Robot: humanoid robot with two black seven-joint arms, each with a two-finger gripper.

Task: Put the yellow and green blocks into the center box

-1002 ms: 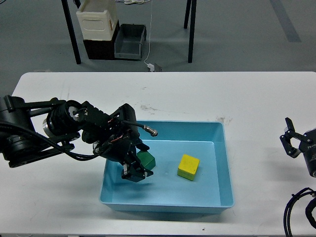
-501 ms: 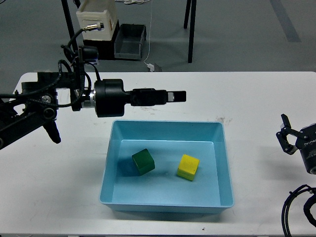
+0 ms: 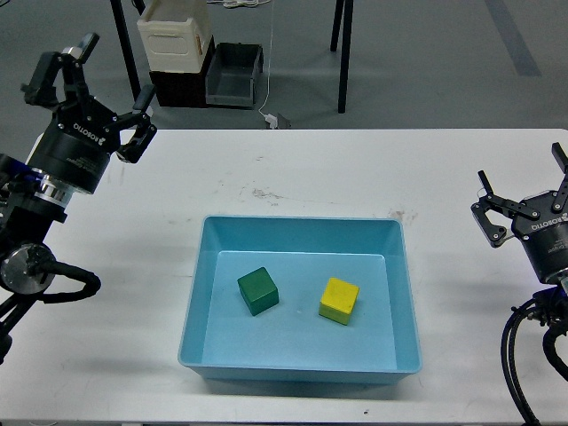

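Note:
A green block (image 3: 257,291) and a yellow block (image 3: 339,300) lie side by side inside the light blue box (image 3: 302,223) at the middle of the white table. The green one is on the left and the yellow one on the right, a small gap apart. My left gripper (image 3: 114,71) is raised at the far left over the table's back corner, open and empty. My right gripper (image 3: 522,170) is at the far right edge, open and empty. Both are well away from the box.
Beyond the table's back edge stand a cream and black crate stack (image 3: 176,53), a grey bin (image 3: 234,74), black table legs (image 3: 343,53) and a white cable (image 3: 271,114) on the floor. A black cable (image 3: 519,355) loops by my right arm.
My left arm has let go of the green block in the box, lifted out and swung back to the far left. My right gripper has risen and turned a little.

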